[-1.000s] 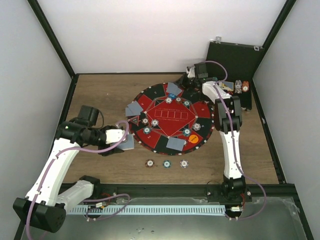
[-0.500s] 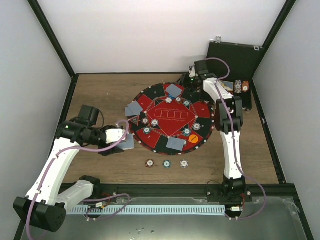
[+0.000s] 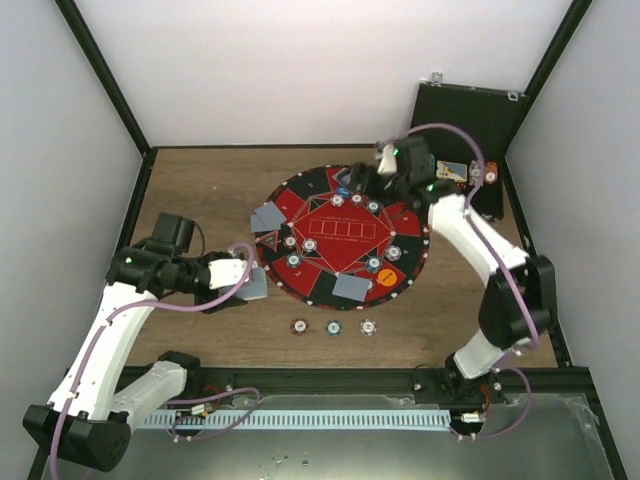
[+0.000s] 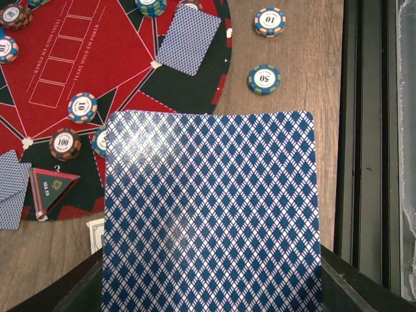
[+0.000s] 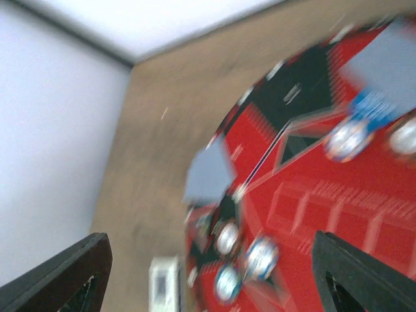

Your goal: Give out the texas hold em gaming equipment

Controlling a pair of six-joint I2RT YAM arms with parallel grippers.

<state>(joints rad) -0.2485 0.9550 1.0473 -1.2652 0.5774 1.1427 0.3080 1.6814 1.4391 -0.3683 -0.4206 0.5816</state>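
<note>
My left gripper [image 3: 243, 278] is clamped on a deck of blue-backed cards [image 4: 211, 214], just off the mat's [image 3: 340, 232] 8 o'clock rim. If that thin grip slackens, the deck could drop onto the brown 100 chip [image 4: 65, 143] nearby. The right gripper [image 5: 208, 260], fingers wide and empty, hangs over 1 o'clock. Its view is smeared, but I judge it is well clear of the chips there.

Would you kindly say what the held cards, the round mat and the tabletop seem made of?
The cards look like glossy coated paper or plastic: light glares off the top one's back. The round mat seems matte printed felt or rubber. The tabletop shows wood grain, possibly laminate.
</note>
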